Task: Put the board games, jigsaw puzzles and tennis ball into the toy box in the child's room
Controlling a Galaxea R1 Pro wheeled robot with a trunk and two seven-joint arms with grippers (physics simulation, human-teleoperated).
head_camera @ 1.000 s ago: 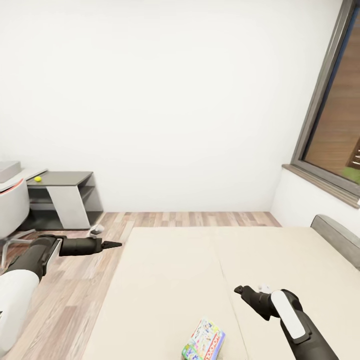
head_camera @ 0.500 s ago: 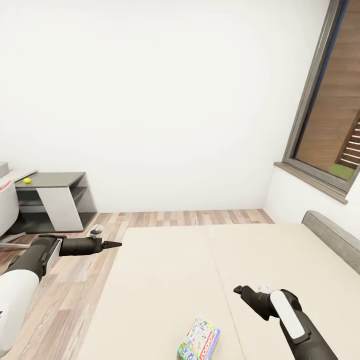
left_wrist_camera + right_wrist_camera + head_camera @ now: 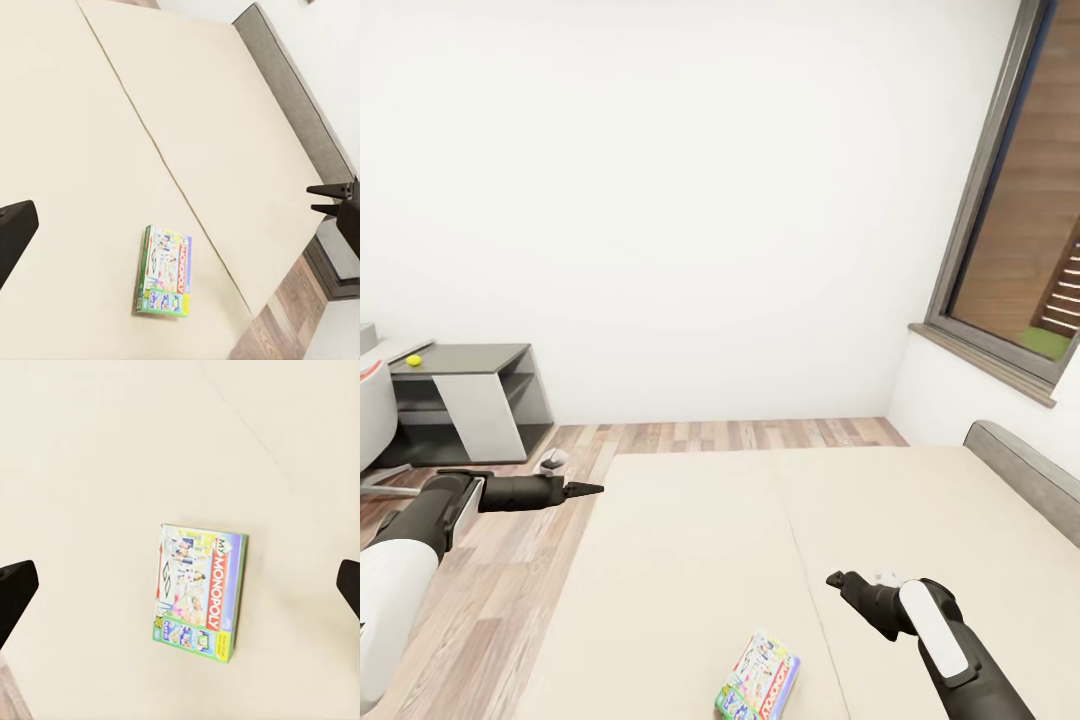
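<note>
A green-edged board game (image 3: 761, 678) is lying on the bed (image 3: 690, 540), near-left of the outstretched right gripper (image 3: 836, 579), its fingers spread wide.

We see the bed (image 3: 920, 510), low and wide, with a beige mattress divided by one seam that runs along its length. A low grey headboard (image 3: 1025, 470) closes its far right edge. Directly on the mattress lies one board game (image 3: 760, 677), a flat box with green edges and a cartoon cover; on the right wrist view we read "MONOPOLY" on a red band (image 3: 199, 593). It lies flat near the bed's near edge, just beside the seam, apart from the headboard. On the dark grey section of the table (image 3: 470, 358) rests a small tennis ball (image 3: 414, 360), near its left end.
</note>
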